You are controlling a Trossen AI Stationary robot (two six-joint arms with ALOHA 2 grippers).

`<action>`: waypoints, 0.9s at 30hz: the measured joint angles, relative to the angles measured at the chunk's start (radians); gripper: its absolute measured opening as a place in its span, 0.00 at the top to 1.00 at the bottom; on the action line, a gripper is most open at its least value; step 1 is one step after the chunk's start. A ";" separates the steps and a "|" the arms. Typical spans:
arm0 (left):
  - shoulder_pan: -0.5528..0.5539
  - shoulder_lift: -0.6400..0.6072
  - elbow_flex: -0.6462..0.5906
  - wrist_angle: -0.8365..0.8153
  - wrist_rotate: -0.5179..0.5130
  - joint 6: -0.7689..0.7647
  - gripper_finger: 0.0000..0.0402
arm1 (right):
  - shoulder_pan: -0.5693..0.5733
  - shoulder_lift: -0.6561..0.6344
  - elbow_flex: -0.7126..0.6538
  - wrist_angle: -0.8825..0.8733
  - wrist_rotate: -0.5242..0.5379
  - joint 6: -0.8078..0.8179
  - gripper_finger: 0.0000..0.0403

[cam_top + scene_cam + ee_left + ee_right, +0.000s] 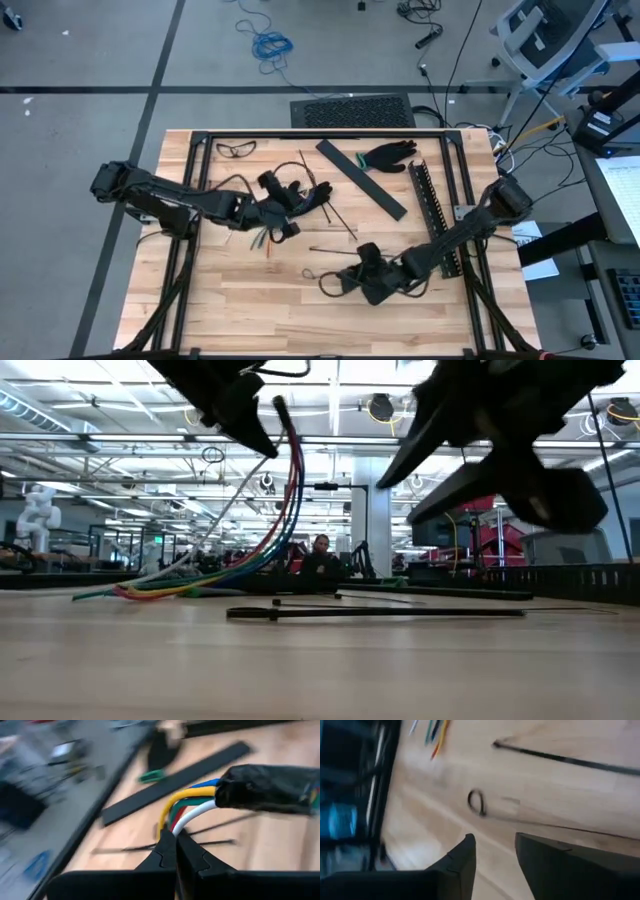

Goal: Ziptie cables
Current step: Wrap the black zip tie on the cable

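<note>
Table (330,300) pale wood; cables (192,802) glossy plastic.

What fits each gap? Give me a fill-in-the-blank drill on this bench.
1. The left gripper is shut on the ___.
2. The right gripper hangs over the wooden table with its fingers ___.
3. One end of the cables rests on the table while the other end is ___.

Missing: cables; apart; lifted

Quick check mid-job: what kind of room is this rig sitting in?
Probably an open robotics lab or workshop: long ceiling strip lights, a white humanoid robot figure in the background, and a grey office chair beside the wooden slatted table.
</note>
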 joint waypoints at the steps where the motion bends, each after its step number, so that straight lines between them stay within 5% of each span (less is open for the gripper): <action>1: 0.017 -0.005 0.000 0.005 0.066 0.042 1.00 | -0.005 0.021 0.022 -0.017 0.009 0.062 0.69; 8: 0.122 -0.013 0.000 0.023 0.255 0.282 1.00 | 0.004 0.102 0.297 -0.483 0.009 0.440 0.72; 14: 0.225 -0.014 0.000 0.069 0.380 0.358 1.00 | 0.004 0.141 0.547 -0.932 -0.132 0.479 0.72; 19: 0.298 -0.014 0.000 0.139 0.417 0.413 1.00 | -0.105 0.214 0.548 -0.928 -0.279 0.467 0.73; 21: 0.324 -0.014 0.000 0.150 0.471 0.420 1.00 | -0.156 0.233 0.544 -0.915 -0.329 0.365 0.74; 27: 0.376 -0.014 0.000 0.155 0.608 0.470 1.00 | -0.242 0.224 0.544 -1.043 -0.508 -0.463 0.74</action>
